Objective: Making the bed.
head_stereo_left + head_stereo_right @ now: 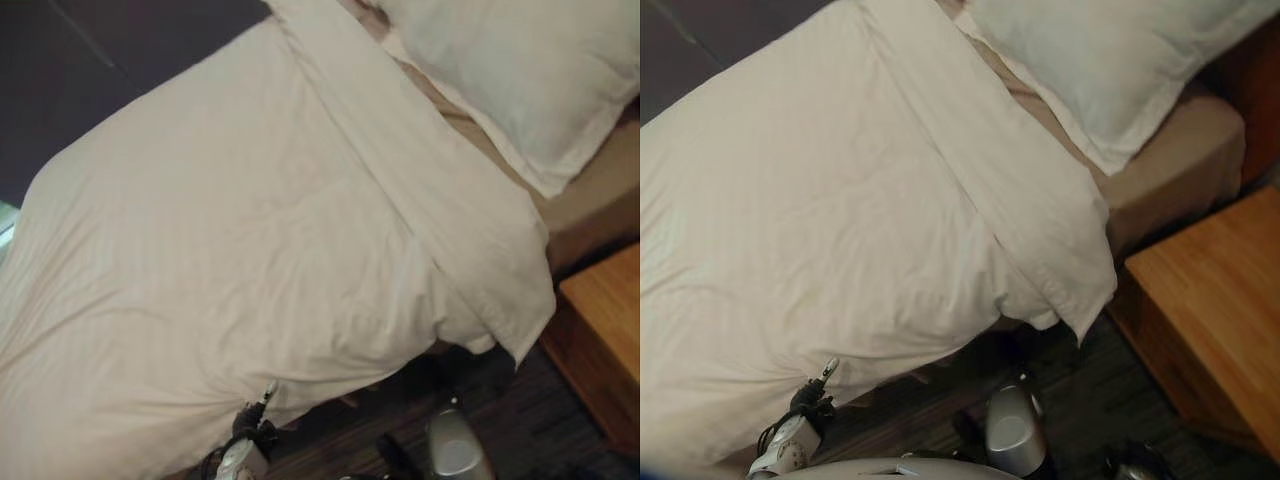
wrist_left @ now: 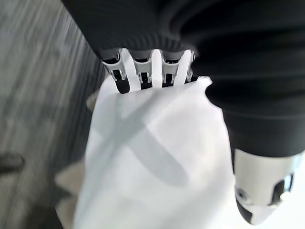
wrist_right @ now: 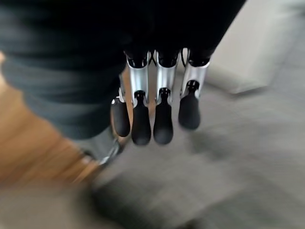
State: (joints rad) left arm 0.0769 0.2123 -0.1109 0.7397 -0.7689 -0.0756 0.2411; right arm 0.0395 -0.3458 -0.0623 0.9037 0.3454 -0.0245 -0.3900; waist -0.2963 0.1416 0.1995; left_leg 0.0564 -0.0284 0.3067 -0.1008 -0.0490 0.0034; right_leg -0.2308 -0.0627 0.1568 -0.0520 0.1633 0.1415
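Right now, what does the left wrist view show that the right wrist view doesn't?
Left wrist view alone: the left hand with its fingers curled into white duvet cloth, gripping it, dark floor beside.

Right wrist view alone: the right hand hanging free, fingers relaxed and holding nothing, with wooden furniture to one side.

Both: a dark ribbed cover and silver dark-tipped fingers.

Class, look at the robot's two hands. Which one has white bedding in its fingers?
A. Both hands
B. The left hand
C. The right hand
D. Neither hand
B. In its own wrist view the left hand has its fingers curled into the white duvet, while the right hand hangs with straight fingers, holding nothing.
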